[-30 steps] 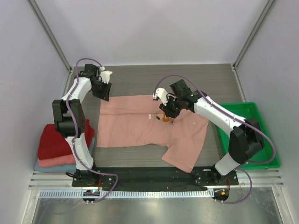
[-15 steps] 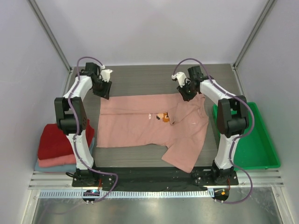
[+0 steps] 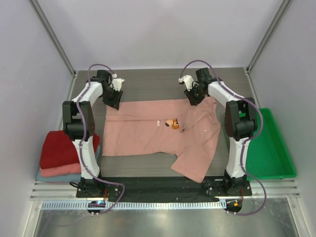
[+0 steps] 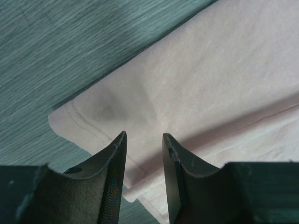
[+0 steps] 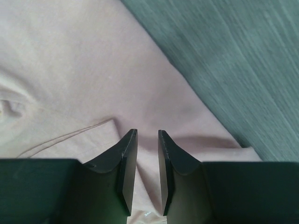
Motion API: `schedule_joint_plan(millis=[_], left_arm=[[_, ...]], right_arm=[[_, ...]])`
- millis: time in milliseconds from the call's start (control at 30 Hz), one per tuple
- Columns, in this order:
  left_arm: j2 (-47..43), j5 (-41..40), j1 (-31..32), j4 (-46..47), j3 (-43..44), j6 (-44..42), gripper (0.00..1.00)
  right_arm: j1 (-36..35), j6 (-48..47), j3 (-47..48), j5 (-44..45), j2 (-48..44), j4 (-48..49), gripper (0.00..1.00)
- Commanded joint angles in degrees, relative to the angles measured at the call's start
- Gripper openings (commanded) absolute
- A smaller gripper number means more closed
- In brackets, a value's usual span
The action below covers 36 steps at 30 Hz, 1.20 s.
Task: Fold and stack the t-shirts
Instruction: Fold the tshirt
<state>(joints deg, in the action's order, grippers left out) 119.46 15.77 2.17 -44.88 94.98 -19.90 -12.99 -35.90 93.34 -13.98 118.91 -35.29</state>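
From above: a dusty-pink t-shirt lies spread on the desk, 1 sleeve trailing toward the near edge. The left hand sits at its far-left corner, the right hand at its far-right corner. 3 folded t-shirts are stacked at the left, and a green tray sits at the right.

Left wrist: the hand is narrowly parted over the shirt's hemmed corner; I cannot tell whether it grips.

Right wrist: the hand is nearly closed over pink cloth beside the shirt's edge; again I cannot tell.
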Motion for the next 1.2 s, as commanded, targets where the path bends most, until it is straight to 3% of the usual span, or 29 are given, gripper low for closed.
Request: schedule_joint_plan(millis=[0, 567, 767, 800, 900, 1167], left_arm=[[0.6, -1.1, -0.2, 0.2, -0.1, -0.1, 0.38], [2.4, -2.8, -0.1, 0.9, 1.0, -0.1, 0.38], [2.5, -2.8, 0.0, 0.9, 1.2, -0.1, 0.38], [2.5, -2.9, 0.0, 0.9, 1.3, -0.1, 0.38], [2.4, -3.2, 0.0, 0.9, 1.4, -0.3, 0.38], [3.3, -3.1, 0.0, 0.8, 2.4, -0.3, 0.37]], right_arm=[[-0.3, -1.7, 1.3, -4.5, -0.4, -2.9, 0.3], [-0.6, -4.5, 4.7, -8.7, 3.9, -10.5, 0.31], [-0.7, -4.9, 4.7, -9.0, 4.0, -10.8, 0.21], [-0.7, -4.7, 4.4, -9.0, 3.3, -10.8, 0.13], [-0.7, -5.3, 2.5, -8.3, -0.2, -10.6, 0.06], [-0.7, -7.8, -9.3, -6.3, -14.3, -9.6, 0.04]])
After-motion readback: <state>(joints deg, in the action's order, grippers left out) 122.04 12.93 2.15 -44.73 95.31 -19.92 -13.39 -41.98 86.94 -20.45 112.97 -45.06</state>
